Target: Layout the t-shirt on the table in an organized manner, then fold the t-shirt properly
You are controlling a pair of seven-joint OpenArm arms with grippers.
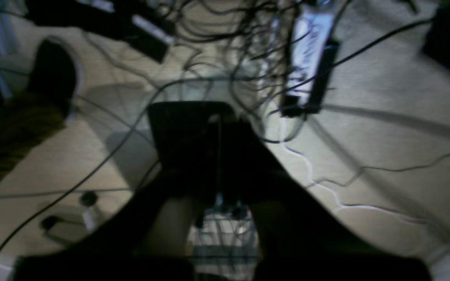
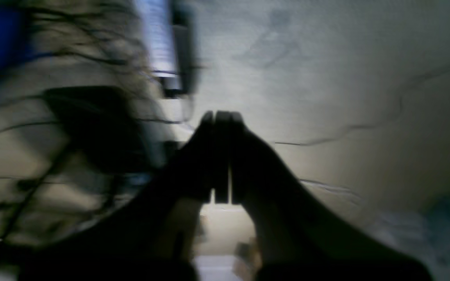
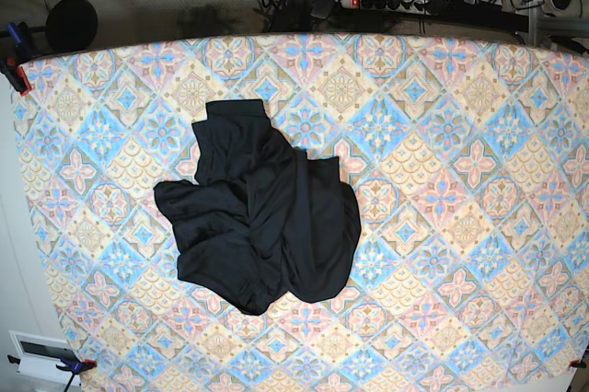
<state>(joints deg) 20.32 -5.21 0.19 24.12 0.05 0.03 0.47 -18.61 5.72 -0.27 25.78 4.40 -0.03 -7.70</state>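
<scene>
On table | t-shirt crumpled, sleeves hidden | wrist views blurred

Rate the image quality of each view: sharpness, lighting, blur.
Base view: sharp, evenly lit, t-shirt crumpled on the table. Left wrist view: dim, soft, left gripper a dark silhouette over floor cables. Right wrist view: heavy motion blur, right gripper backlit.

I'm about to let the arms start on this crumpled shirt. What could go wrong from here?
The t-shirt lies bunched in overlapping folds, so a pinch may catch several layers and drag the heap instead of spreading it. Black fabric hides sleeves and hem, so corners are hard to pick. Pulling could also wrinkle the cloth on the table.
</scene>
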